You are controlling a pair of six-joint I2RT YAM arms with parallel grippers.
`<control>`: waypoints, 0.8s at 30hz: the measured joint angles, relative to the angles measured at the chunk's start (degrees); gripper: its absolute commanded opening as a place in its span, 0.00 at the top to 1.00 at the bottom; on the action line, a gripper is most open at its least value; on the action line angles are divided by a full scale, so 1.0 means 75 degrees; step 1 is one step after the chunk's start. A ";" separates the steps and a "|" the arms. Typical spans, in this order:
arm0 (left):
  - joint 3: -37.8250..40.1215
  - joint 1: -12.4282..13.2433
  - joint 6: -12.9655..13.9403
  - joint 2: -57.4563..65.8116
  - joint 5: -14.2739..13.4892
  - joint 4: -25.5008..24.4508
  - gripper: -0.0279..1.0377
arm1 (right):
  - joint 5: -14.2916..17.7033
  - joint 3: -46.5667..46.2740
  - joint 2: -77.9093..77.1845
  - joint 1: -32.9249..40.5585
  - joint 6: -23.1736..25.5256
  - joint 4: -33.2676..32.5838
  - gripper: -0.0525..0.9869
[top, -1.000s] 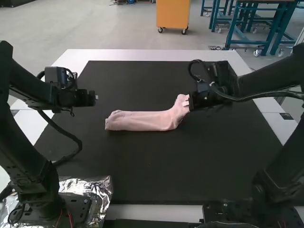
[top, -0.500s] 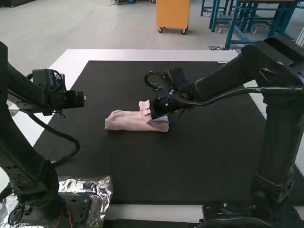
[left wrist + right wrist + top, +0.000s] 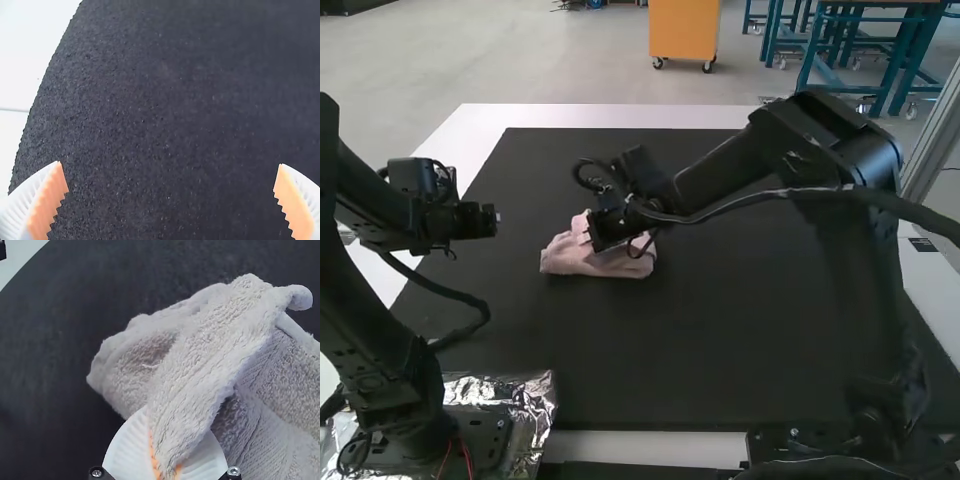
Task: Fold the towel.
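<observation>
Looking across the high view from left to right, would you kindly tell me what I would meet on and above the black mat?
The left gripper → the bunched pink towel → the right arm's elbow.

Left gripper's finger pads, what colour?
The pads are orange; best seen in the left wrist view.

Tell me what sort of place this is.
Probably a robotics lab or test station: a left arm and a right arm stand at a white table with a black mat, and the right pincer grips a towel.
</observation>
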 measured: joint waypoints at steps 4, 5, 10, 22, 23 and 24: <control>-0.0044 0.0000 0.0050 0.0000 0.0003 0.0020 0.06 | 0.0012 0.0536 0.0402 0.0009 0.0000 -0.0061 0.97; -0.0044 0.0000 0.0070 0.0000 0.0003 0.0023 0.06 | 0.0012 0.0650 0.0493 0.0017 0.0000 -0.0096 0.96; -0.0047 0.0000 0.0201 0.0000 0.0003 0.0026 0.06 | 0.0041 0.1081 0.0833 0.0149 0.0090 -0.0256 0.48; -0.0047 0.0000 0.0315 0.0000 0.0003 0.0026 0.06 | 0.0012 0.1737 0.0481 0.0793 0.0052 -0.1037 0.44; -0.0047 0.0000 0.0321 0.0000 0.0003 0.0026 0.06 | 0.0009 0.1719 0.0347 0.0793 0.0050 -0.1026 0.63; -0.0047 0.0000 0.0335 0.0000 0.0003 0.0026 0.06 | 0.0006 0.1687 0.0192 0.0784 0.0032 -0.1020 0.88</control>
